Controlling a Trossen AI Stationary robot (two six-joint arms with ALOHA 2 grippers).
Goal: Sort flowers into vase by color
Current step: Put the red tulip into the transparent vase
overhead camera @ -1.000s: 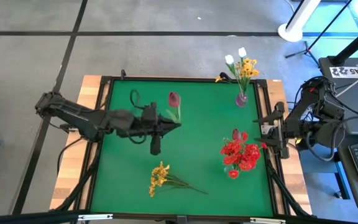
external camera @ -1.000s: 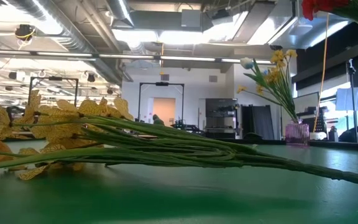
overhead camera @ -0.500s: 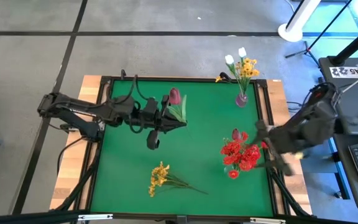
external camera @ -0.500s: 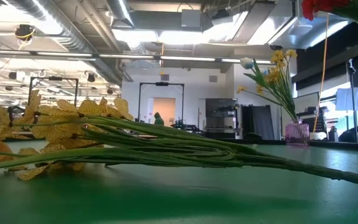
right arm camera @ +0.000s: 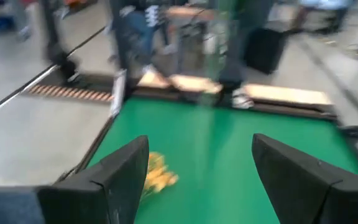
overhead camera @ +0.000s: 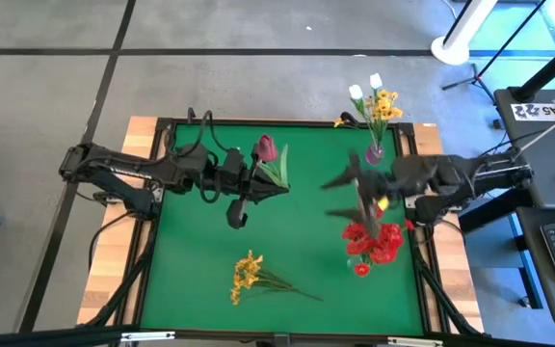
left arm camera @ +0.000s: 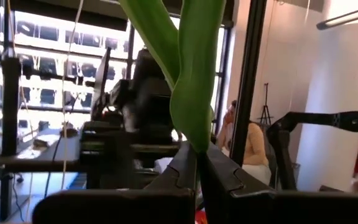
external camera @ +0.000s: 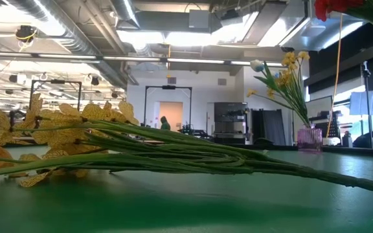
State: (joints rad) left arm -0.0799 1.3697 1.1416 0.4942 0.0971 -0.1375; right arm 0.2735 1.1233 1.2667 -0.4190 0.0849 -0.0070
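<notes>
A dark pink bud point(overhead camera: 267, 148) with long green leaves point(left arm camera: 194, 93) stands up from my left gripper point(overhead camera: 282, 190), which is shut on it above the middle of the green table. My right gripper point(overhead camera: 341, 196) hangs open and blurred over the table's right half, above the red flowers point(overhead camera: 372, 241) in their vase, with nothing between its fingers point(right arm camera: 123, 180). A yellow spray point(overhead camera: 249, 275) lies flat on the table near the front edge. At the far right, a pink vase point(overhead camera: 375, 154) holds yellow and white flowers. My left gripper pinches the flower low on its green stem, at the base of the leaves point(left arm camera: 196, 146), between its two fingers. The fingers come about level from the table's left. The flower rises upright above them, lifted clear of the table.
The table's dark raised frame point(overhead camera: 287, 123) runs along the far edge. In the low view the yellow spray's stems point(external camera: 193, 155) stretch across the foreground. Bare green cloth point(overhead camera: 200, 260) lies at the near left. A person point(left arm camera: 250, 146) is in the room beyond.
My right gripper has swung from the table's right edge in over the table toward the left, staying open. My left gripper has shifted a little toward the far edge and tipped upward, so the held flower stands more upright.
</notes>
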